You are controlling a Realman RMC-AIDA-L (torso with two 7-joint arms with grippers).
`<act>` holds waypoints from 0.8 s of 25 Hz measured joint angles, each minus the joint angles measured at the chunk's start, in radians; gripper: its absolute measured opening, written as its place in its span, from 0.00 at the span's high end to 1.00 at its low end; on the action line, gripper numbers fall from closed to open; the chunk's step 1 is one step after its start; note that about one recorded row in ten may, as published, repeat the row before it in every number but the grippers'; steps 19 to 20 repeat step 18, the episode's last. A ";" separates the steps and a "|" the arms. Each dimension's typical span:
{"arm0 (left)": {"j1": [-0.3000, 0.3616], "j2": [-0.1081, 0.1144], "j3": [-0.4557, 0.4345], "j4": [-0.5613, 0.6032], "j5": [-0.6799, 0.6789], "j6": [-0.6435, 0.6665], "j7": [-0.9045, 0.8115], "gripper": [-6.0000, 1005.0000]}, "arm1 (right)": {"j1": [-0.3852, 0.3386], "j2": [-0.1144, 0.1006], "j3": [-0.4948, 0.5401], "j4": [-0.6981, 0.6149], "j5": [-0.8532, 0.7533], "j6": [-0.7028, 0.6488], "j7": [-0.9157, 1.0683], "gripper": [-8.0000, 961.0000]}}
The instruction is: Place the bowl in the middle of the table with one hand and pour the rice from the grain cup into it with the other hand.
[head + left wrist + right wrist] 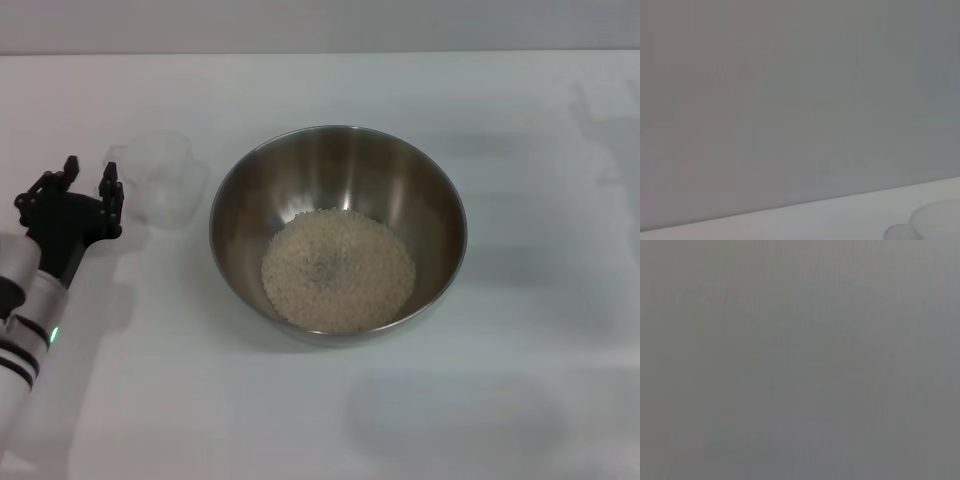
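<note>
Rice (pixel 338 270) already in steel bowl (pixel 338 228) mid-table (pixel 500 400), empty grain cup (pixel 158 178) upright just left of bowl, left gripper (pixel 83 192) apart beside cup: back straight off without clipping cup; right gripper not in view.

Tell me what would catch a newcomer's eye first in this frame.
The large round stainless-steel bowl in the middle of the plain white table, with a round bed of off-white rice in its bottom. To its left a small clear-plastic grain cup rests on the table, apparently empty. Just beside the cup, the black left gripper is open, holding nothing.
</note>
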 joint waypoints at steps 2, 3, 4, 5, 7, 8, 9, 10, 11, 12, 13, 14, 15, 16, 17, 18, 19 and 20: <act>0.017 0.001 0.003 -0.003 0.001 0.024 -0.005 0.63 | 0.000 0.000 0.000 0.001 0.000 0.001 0.000 0.22; 0.025 0.001 0.007 -0.004 0.003 0.037 -0.010 0.60 | 0.000 0.000 0.000 0.002 0.000 0.002 0.000 0.22; 0.034 0.003 0.016 -0.004 0.004 0.048 -0.017 0.57 | 0.001 0.000 0.000 0.002 0.000 0.002 -0.001 0.22; 0.041 0.004 0.031 -0.003 0.004 0.064 -0.030 0.53 | 0.001 0.000 0.001 0.003 0.000 0.003 -0.002 0.22; 0.060 0.007 0.069 0.004 0.004 0.103 -0.058 0.52 | 0.002 0.000 0.004 0.003 0.000 0.003 -0.004 0.22; 0.071 0.007 0.086 0.008 0.005 0.139 -0.074 0.51 | 0.003 -0.001 0.005 0.004 0.000 0.003 -0.004 0.22; 0.086 0.008 0.098 0.014 0.005 0.180 -0.092 0.51 | 0.003 -0.001 0.006 0.004 0.000 0.003 -0.004 0.22; 0.095 0.008 0.104 0.019 0.005 0.205 -0.103 0.50 | 0.003 -0.001 0.007 0.004 0.000 0.003 -0.004 0.22; 0.109 0.009 0.111 0.036 0.006 0.271 -0.137 0.50 | 0.002 0.000 0.007 0.003 0.000 0.003 -0.003 0.22; 0.116 0.007 0.117 0.058 0.013 0.329 -0.172 0.49 | 0.002 0.000 0.008 0.002 0.000 0.004 -0.001 0.22; 0.119 0.006 0.123 0.081 0.021 0.388 -0.206 0.48 | 0.001 0.002 0.008 0.001 0.000 0.004 -0.001 0.22; 0.119 0.005 0.126 0.096 0.027 0.427 -0.231 0.48 | -0.001 0.003 0.009 0.000 0.000 0.003 -0.001 0.22; 0.118 0.004 0.125 0.113 0.032 0.472 -0.258 0.47 | -0.001 0.004 0.009 0.000 0.000 0.003 -0.001 0.22; 0.114 0.003 0.116 0.120 0.034 0.505 -0.277 0.47 | -0.003 0.006 0.009 0.000 0.001 0.003 -0.001 0.22; 0.109 0.003 0.109 0.119 0.033 0.509 -0.282 0.47 | -0.004 0.008 0.009 0.000 0.002 0.003 -0.001 0.22; 0.103 0.002 0.102 0.118 0.033 0.511 -0.284 0.47 | -0.005 0.011 0.009 0.001 0.002 0.003 -0.001 0.22; 0.103 0.002 0.102 0.118 0.033 0.511 -0.284 0.47 | -0.005 0.011 0.009 0.001 0.002 0.003 -0.001 0.22; 0.103 0.002 0.102 0.118 0.033 0.511 -0.284 0.47 | -0.005 0.011 0.009 0.001 0.002 0.003 -0.001 0.22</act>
